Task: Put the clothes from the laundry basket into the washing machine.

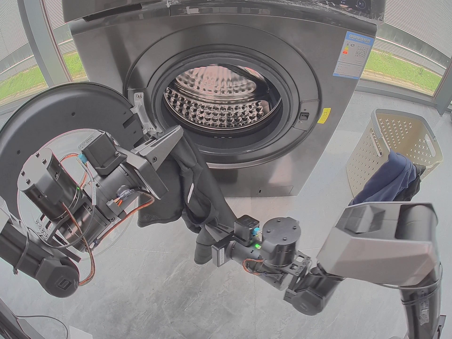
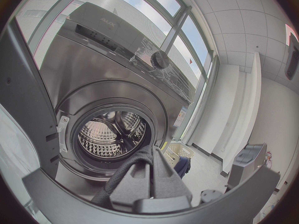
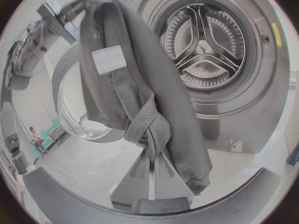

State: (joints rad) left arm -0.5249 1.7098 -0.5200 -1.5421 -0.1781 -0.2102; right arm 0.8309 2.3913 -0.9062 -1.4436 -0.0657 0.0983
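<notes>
- Washing machine (image 1: 292,133) stands with its door (image 1: 61,114) swung wide to the robot's left. The drum (image 1: 221,97) looks bare of clothes.
- Dark grey garment (image 1: 197,184) hangs in the air between the two arms, in front of the lower-left rim of the opening and not yet past it.
- Left gripper (image 1: 175,135) has the upper end, just beside the door hinge. Its jaws are pressed together with cloth caught between them and draped over one side.
- Right gripper (image 3: 152,161) sits lower and nearer the robot. Its jaws pinch a bunched, twisted fold near the garment's lower end. A loose tail drops below that grip, above the floor (image 1: 155,278).
- Laundry basket (image 1: 405,133) stands on the floor to the machine's right, well apart from the arms. A blue garment (image 1: 391,180) is draped over its near rim, with something dark beside it.
- Step in hand, as I read it: carrying the first piece to the drum. Task is early, with at least one more piece waiting in the basket.
- Next move calls for the right gripper to release its hold while the garment is still outside the drum.
- Risk: the hanging tail may snag on the rim or trail outside the opening.
</notes>
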